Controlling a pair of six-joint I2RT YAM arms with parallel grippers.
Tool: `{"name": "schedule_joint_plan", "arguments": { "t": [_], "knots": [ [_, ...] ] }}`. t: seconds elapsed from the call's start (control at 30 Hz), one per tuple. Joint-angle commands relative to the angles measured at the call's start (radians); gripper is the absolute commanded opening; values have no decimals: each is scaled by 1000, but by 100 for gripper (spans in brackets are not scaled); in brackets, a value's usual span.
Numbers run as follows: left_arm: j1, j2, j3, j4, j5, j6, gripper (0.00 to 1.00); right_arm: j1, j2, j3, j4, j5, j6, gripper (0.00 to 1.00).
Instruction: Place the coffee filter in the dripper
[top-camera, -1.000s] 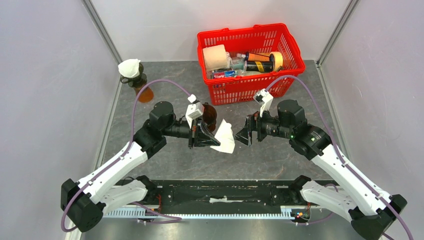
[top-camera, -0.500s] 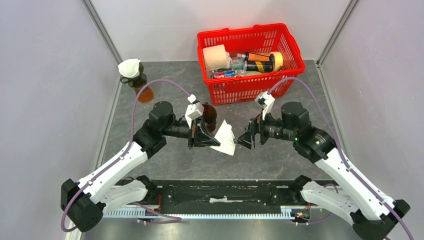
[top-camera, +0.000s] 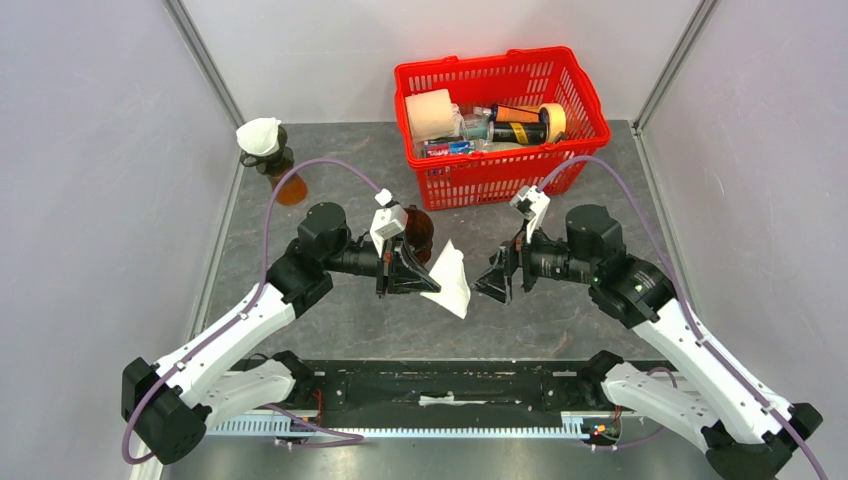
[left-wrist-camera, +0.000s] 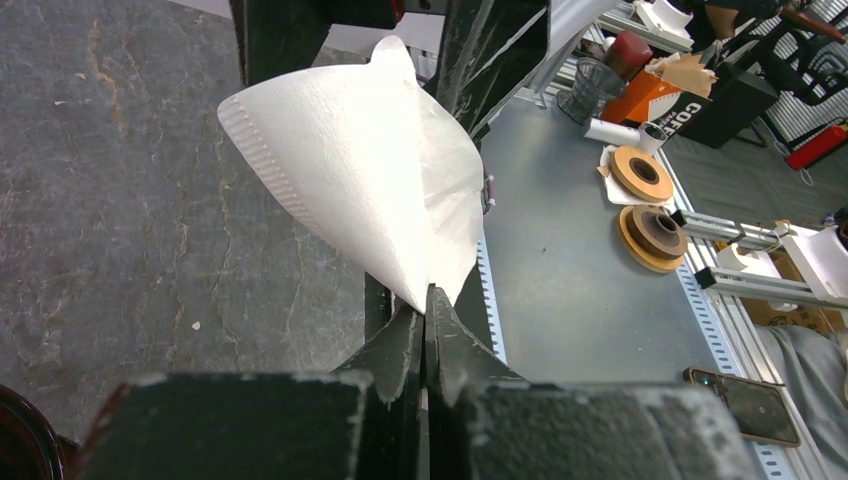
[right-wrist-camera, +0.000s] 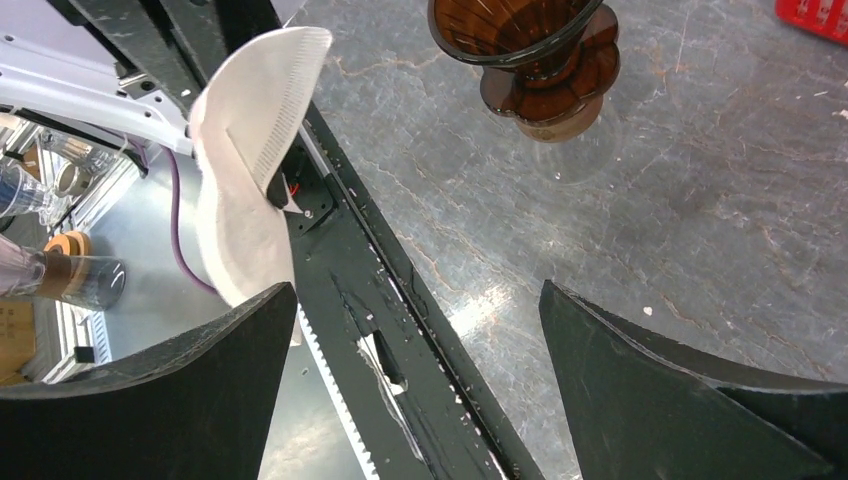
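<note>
Paper this thin looks light and easily crumpled: the coffee filter (left-wrist-camera: 360, 180), pinched at its tip by the closed left gripper (left-wrist-camera: 427, 320), is held above the surface (right-wrist-camera: 700, 200) near the brown dripper (right-wrist-camera: 530, 50), so the wide-open, empty right gripper (right-wrist-camera: 415, 330) should take its crimped edge gently.

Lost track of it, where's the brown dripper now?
In the top view, the dripper stands left of centre on the table, between the left gripper and the red basket.

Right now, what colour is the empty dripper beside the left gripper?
The dripper is translucent amber-brown, and it shows best in the right wrist view.
</note>
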Motion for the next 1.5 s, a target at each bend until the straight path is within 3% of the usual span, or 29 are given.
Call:
{"name": "schedule_joint_plan", "arguments": {
  "t": [0.0,0.4,1.13,1.47],
  "knots": [
    [-1,-4,3,36,16,5,2,1,17,36,28,-29,-3,99],
    [-1,-1,3,31,0,8,2,1,-60,17,20,-94,-19,99],
    [-1,11,1,62,47,-3,2,1,38,13,63,-83,0,99],
    [-5,26,6,100,68,-29,2,2,81,-7,169,-165,60,81]
  ]
}}
